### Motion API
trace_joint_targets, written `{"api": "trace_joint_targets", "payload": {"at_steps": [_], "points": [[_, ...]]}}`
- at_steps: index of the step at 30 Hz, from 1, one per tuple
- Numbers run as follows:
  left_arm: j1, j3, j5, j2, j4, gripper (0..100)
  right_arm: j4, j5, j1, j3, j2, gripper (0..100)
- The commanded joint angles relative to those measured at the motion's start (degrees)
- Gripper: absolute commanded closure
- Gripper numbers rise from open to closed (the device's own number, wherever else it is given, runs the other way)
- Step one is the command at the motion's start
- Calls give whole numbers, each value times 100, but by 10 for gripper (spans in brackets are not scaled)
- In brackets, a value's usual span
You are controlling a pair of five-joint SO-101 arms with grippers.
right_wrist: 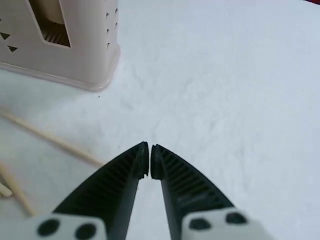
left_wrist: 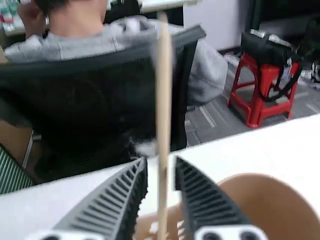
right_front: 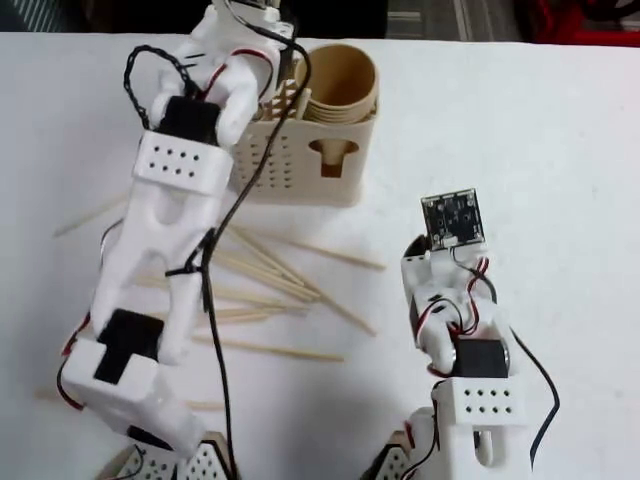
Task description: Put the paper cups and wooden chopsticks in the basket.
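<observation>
A beige basket [right_front: 300,170] stands at the back of the table with stacked paper cups [right_front: 340,80] in its right side. My left gripper [left_wrist: 160,167] hovers over the basket, above a cup rim [left_wrist: 270,200]. An upright wooden chopstick [left_wrist: 163,100] stands between its fingers with a small gap on each side, so the jaws are slightly open. Several more chopsticks [right_front: 270,270] lie scattered on the table in front of the basket. My right gripper [right_wrist: 149,160] is shut and empty, low over the table to the right of the basket [right_wrist: 75,45].
The left arm [right_front: 170,230] stretches over the scattered chopsticks. The right arm [right_front: 460,340] sits at the front right. One chopstick [right_wrist: 55,142] lies close to the right gripper's tips. White table surface extends to the right.
</observation>
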Motion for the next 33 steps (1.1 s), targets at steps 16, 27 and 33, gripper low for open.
{"api": "trace_joint_targets", "payload": {"at_steps": [16, 27, 33], "points": [[-207, -396, -1371, -2009, 4290, 861, -145, 70, -48, 149, -110, 978], [-163, -387, -1978, -2026, 6022, 861, -655, 88, -48, 440, -75, 978], [-163, 598, -2321, -2448, 5978, 861, -646, 88, -48, 440, -75, 978]]}}
